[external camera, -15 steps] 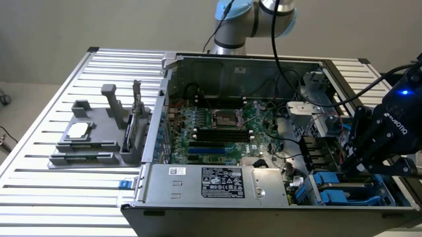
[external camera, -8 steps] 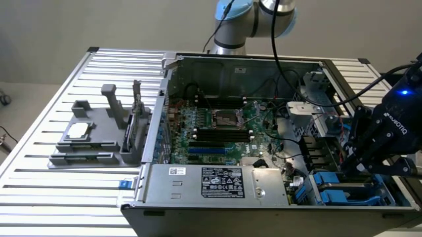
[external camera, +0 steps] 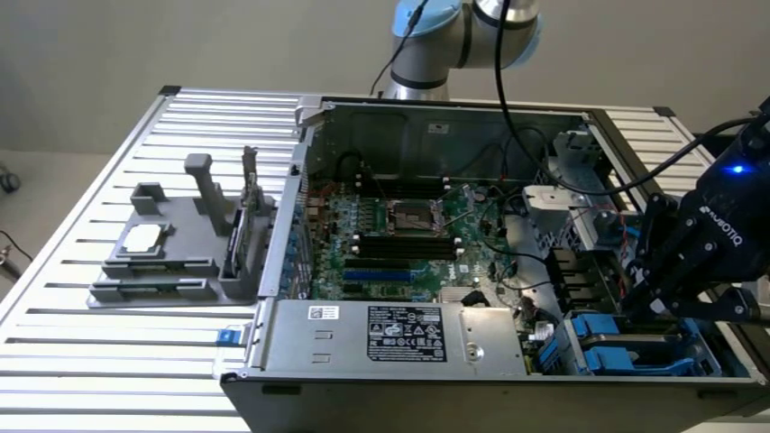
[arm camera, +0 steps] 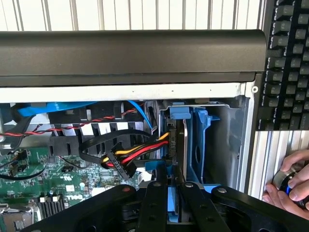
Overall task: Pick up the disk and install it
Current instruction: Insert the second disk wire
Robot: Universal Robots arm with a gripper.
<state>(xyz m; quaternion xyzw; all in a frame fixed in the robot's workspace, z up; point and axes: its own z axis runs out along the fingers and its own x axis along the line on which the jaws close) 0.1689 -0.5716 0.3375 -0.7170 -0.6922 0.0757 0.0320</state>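
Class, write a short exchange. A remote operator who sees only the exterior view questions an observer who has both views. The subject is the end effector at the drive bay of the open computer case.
Operator: I see the end effector low over the blue bay. Is it holding anything?
Observer: Yes. In the wrist view the end effector is closed on the disk, with the disk's blue carrier edge between the fingers.
Operator: Is anyone near the case?
Observer: A person's hand rests on a blue-lit knob beside the case, close to a black keyboard.
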